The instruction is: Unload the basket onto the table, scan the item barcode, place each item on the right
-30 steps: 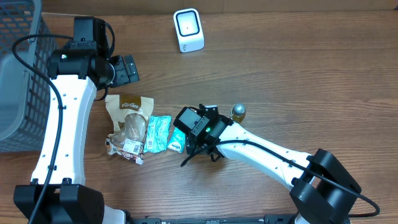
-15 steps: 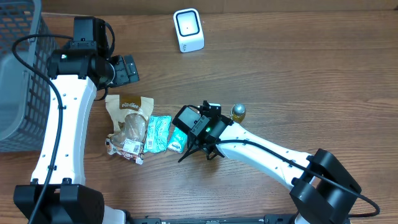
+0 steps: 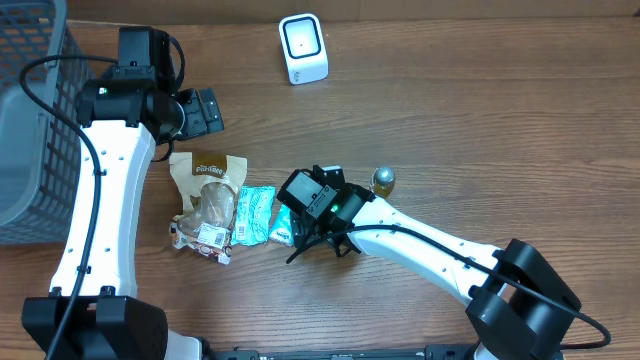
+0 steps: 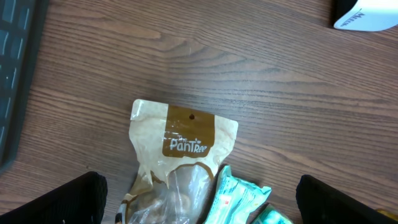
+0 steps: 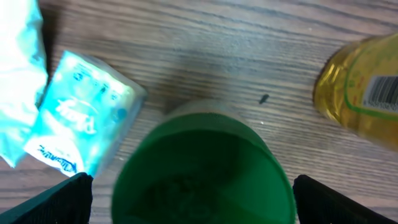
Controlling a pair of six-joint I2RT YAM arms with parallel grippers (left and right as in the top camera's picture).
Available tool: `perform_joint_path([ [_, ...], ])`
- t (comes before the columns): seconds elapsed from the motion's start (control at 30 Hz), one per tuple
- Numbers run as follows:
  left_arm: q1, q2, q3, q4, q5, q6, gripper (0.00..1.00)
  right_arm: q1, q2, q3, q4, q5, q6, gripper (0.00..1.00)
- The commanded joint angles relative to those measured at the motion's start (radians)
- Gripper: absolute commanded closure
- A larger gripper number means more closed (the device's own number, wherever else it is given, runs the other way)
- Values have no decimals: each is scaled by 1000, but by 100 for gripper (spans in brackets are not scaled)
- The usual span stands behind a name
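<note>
The right gripper (image 5: 193,196) is held over the table (image 3: 480,120) with its jaws spread wide, and a green round container (image 5: 202,162) is seen between them, its closed lid turned up toward the wrist camera. Whether the fingers (image 5: 68,199) are touching its sides cannot be told, though a small gap seems to show on one side. Just outside the jaws on one side a small teal packet (image 5: 84,121) is lying flat, close beside the container, and a second teal packet (image 5: 17,68) is seen beyond it, farther from the jaws. On the other side of the jaws, ahead of them and apart from the container, a yellow bottle (image 5: 357,93) is found, with a barcode label showing on its side. From overhead the container is hidden by the gripper. The left gripper (image 3: 208,111) is also held with its jaws wide apart and nothing is held in them. Below and ahead of these jaws a brown snack bag (image 4: 180,149) is lying flat on the wood, its printed top end pointing toward them. The white scanner (image 3: 303,48) is standing at the far edge of the table, well apart from both pairs of jaws, and a grey basket (image 3: 25,110) is placed to the outer side of the left arm.
</note>
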Motion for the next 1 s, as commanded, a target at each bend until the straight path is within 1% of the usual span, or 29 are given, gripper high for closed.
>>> perform_joint_path([
  [0.0,2,-6,13,4,-9,15,0,2,0,-2,4,-1,32,0],
  [0.07,2,-6,13,4,-9,15,0,-3,-3,24,-46,3,32,0],
  [0.17,2,-6,13,3,-9,15,1,-29,-11,109,-163,-2,32,0],
  [0.3,2,-6,13,4,-9,15,0,-77,-17,220,-247,-83,32,0],
  [0.4,2,-6,13,3,-9,15,0,-114,-17,243,-237,-157,32,0],
  [0.53,2,-6,13,4,-9,15,0,-152,-17,243,-238,-198,31,0],
  [0.97,2,-6,13,3,-9,15,0,-161,-17,243,-237,-200,31,0],
])
